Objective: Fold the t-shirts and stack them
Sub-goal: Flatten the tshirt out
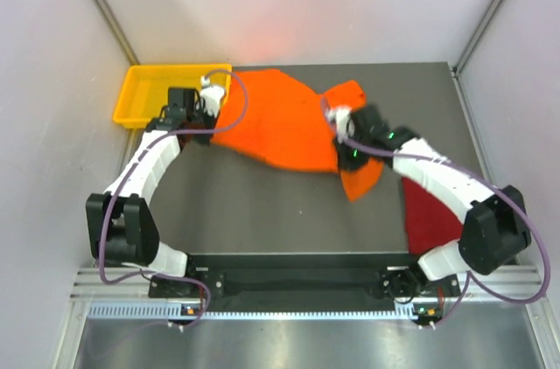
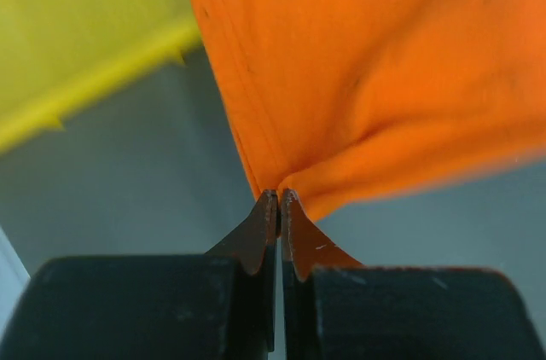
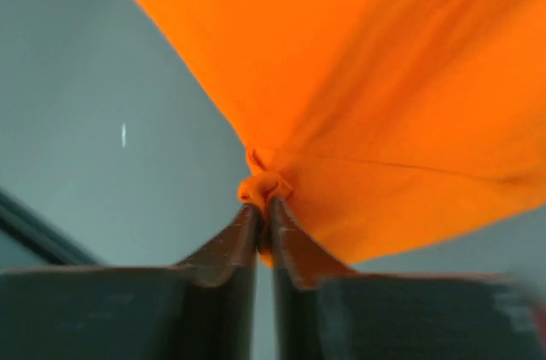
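Observation:
The orange t-shirt (image 1: pixel 284 124) hangs stretched between my two grippers above the dark table. My left gripper (image 1: pixel 213 115) is shut on its left edge; in the left wrist view the cloth (image 2: pixel 367 78) runs up from the closed gripper (image 2: pixel 279 198). My right gripper (image 1: pixel 343 137) is shut on a bunched fold of the shirt's right part; in the right wrist view the cloth (image 3: pixel 367 78) fans out from the gripper (image 3: pixel 263 205). A loose orange flap (image 1: pixel 363 178) hangs below the right gripper. The dark red t-shirt (image 1: pixel 430 216) lies on the table at the right, partly under the right arm.
A yellow plastic tray (image 1: pixel 144 93) stands at the back left, close beside my left gripper; its rim shows in the left wrist view (image 2: pixel 77 36). Grey walls close the table in at the back and both sides.

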{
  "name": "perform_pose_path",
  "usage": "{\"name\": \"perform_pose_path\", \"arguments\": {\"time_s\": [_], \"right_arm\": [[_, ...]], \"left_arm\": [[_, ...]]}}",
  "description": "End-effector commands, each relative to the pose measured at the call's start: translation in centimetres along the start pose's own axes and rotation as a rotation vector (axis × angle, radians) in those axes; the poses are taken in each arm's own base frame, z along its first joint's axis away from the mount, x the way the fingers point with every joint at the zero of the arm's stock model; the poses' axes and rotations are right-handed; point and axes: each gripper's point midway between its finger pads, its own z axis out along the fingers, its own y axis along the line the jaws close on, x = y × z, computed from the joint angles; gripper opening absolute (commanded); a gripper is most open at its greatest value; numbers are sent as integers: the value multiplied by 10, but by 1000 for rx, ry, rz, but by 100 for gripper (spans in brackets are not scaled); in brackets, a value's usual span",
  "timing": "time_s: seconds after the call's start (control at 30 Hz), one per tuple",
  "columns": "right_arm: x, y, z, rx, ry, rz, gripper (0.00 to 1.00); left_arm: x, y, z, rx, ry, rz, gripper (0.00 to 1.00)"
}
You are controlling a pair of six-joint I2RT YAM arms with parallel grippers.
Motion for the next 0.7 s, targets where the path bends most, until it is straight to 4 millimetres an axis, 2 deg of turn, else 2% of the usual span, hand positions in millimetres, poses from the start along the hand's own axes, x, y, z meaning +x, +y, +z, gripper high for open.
{"name": "perform_pose_path", "arguments": {"time_s": [0.0,0.03,0.07,0.1,0.13,0.17,0.2,0.23,0.27,0.3,0.37,0.4,0.43,0.47,0.53,0.57,0.63,0.67], "right_arm": [[36,34,14,-20,28,41,17],[35,44,21,-40,7,45,22],[47,64,26,-85,32,46,30],[48,74,28,-108,33,47,49],[47,79,27,-120,28,68,55],[48,78,25,-103,22,86,59],[42,75,15,-84,-18,101,70],[43,63,12,-42,-37,159,73],[43,45,9,31,-60,205,75],[41,36,-1,61,-96,254,74],[65,-2,-7,222,-85,409,70],[71,-11,-14,266,-107,453,66],[93,-19,-12,322,-74,509,66],[103,-32,-14,393,-76,538,66],[117,-39,-17,439,-81,595,65],[133,-43,-13,464,-62,614,65],[137,-42,-6,443,-79,659,65],[149,-42,0,444,-57,671,63]], "left_arm": [[17,3,-34,-37,26,49,0],[39,-2,-30,-23,79,49,0],[49,-6,-32,-7,102,66,0],[57,-9,-33,2,119,69,0],[67,-12,-33,12,141,69,0],[72,-13,-34,13,156,72,0],[81,-16,-35,18,180,67,0],[83,-15,-38,11,183,71,0],[87,-16,-38,13,189,76,0],[94,-19,-39,20,203,75,0],[100,-22,-42,29,209,79,0],[105,-25,-42,39,218,75,0],[109,-28,-43,48,226,73,0],[112,-29,-44,50,231,71,0],[119,-32,-46,60,243,69,0],[119,-34,-47,62,241,70,0],[123,-37,-47,74,241,68,0],[124,-37,-46,76,242,66,0]]}}
